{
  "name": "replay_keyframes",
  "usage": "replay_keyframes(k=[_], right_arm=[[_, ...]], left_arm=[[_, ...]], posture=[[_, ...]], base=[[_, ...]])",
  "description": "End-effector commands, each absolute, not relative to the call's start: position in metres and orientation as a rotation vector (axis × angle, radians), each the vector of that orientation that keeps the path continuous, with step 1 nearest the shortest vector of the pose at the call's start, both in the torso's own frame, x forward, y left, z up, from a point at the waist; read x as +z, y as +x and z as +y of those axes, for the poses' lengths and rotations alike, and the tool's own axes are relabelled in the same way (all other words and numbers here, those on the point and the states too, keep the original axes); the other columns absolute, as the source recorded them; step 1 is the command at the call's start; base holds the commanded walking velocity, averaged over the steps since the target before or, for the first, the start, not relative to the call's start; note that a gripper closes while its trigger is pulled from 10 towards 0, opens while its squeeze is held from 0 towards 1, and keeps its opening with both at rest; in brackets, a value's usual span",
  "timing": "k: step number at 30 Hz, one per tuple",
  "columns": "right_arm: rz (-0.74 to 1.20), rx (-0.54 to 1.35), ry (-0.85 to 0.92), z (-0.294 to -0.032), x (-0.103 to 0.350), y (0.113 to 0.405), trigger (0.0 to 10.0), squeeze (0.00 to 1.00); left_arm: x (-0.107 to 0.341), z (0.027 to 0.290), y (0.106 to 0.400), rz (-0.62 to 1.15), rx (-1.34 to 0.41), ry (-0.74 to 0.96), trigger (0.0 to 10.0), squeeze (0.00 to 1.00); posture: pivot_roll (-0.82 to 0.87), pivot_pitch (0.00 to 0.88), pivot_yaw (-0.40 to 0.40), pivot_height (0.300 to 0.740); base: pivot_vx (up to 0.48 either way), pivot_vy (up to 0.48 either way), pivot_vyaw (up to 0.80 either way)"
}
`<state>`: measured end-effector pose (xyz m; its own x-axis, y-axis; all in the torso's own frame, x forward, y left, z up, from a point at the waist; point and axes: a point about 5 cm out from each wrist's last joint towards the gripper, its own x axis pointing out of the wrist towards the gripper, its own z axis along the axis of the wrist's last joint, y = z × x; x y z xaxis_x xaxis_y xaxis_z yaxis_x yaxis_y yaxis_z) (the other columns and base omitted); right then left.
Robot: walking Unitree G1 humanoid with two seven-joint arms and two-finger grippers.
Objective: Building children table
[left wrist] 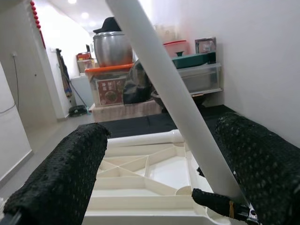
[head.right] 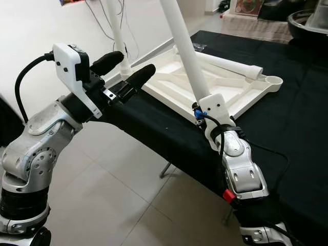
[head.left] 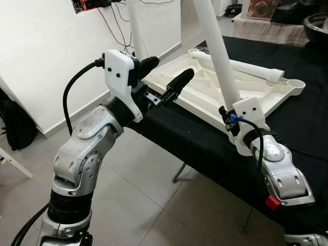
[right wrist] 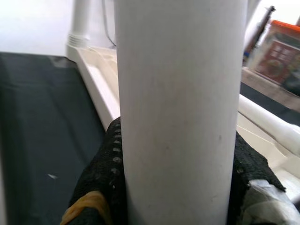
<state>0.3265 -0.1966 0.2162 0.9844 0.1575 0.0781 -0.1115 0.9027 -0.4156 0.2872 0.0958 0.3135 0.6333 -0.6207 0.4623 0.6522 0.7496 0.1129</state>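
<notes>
The white tabletop (head.left: 205,95) lies upside down on the black-covered table (head.left: 184,138). One white leg (head.left: 134,25) stands upright in its far left corner, and another leg (head.left: 251,66) lies flat across it. My right gripper (head.left: 230,110) is shut on a third leg (head.left: 215,46), which rises tilted from the tabletop's near corner. In the right wrist view that leg (right wrist: 178,108) sits between the black fingers (right wrist: 101,178). My left gripper (head.left: 171,72) hovers open at the tabletop's left edge, holding nothing. The left wrist view looks between its fingers (left wrist: 61,178) at the tilted leg (left wrist: 159,79).
A white wall with hanging cables (head.left: 115,25) runs along the left. Tiled floor (head.left: 143,195) lies below the table's near edge. A steel pot (left wrist: 112,47) on boxes and plastic bins (left wrist: 199,70) stand beyond the table. A black bag (head.left: 15,123) rests by the wall.
</notes>
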Motion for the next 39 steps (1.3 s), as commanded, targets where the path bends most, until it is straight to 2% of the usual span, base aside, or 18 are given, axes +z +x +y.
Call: replay_keyframes(k=[1, 7, 14, 20, 27, 31, 36, 39], right_arm=[[-0.184, 0.212, -0.38, -0.188, 0.226, 0.322, 10.0, 0.0], [-0.243, 0.372, -0.372, -0.177, 0.234, 0.312, 10.0, 0.0], [-0.297, 0.521, -0.328, -0.161, 0.239, 0.3, 10.0, 0.0], [-0.288, 0.62, -0.367, -0.149, 0.237, 0.293, 10.0, 0.0], [-0.279, 0.645, -0.392, -0.146, 0.236, 0.292, 10.0, 0.0], [-0.272, 0.628, -0.387, -0.146, 0.237, 0.294, 10.0, 0.0], [-0.269, 0.613, -0.384, -0.147, 0.237, 0.295, 10.0, 0.0], [-0.25, 0.539, -0.367, -0.158, 0.236, 0.301, 10.0, 0.0]], left_arm=[[0.313, 0.103, 0.292, -0.488, -0.724, -0.094, 10.0, 0.0], [0.315, 0.112, 0.297, -0.485, -0.757, -0.182, 10.0, 0.0], [0.322, 0.113, 0.306, -0.503, -0.773, -0.164, 10.0, 0.0], [0.331, 0.108, 0.313, -0.517, -0.816, -0.123, 10.0, 0.0], [0.333, 0.102, 0.314, -0.513, -0.89, -0.111, 10.0, 0.0], [0.333, 0.09, 0.307, -0.501, -1.042, -0.092, 10.0, 0.0], [0.334, 0.089, 0.305, -0.504, -1.059, -0.088, 10.0, 0.0], [0.336, 0.09, 0.298, -0.52, -1.086, -0.077, 10.0, 0.0]], posture=[[-0.03, 0.08, 0.081, 0.74], [-0.03, 0.078, 0.086, 0.74], [-0.04, 0.075, 0.089, 0.74], [-0.04, 0.073, 0.091, 0.74], [-0.05, 0.073, 0.094, 0.74], [-0.05, 0.077, 0.097, 0.74], [-0.05, 0.077, 0.096, 0.74], [-0.05, 0.079, 0.096, 0.74]], base=[[0.0, 0.0, 0.0], [0.0, 0.0, 0.0], [0.0, 0.0, 0.0], [0.0, 0.0, 0.0], [0.0, 0.0, 0.0], [0.0, 0.0, 0.0], [0.0, 0.0, 0.0], [0.0, 0.0, 0.0]])
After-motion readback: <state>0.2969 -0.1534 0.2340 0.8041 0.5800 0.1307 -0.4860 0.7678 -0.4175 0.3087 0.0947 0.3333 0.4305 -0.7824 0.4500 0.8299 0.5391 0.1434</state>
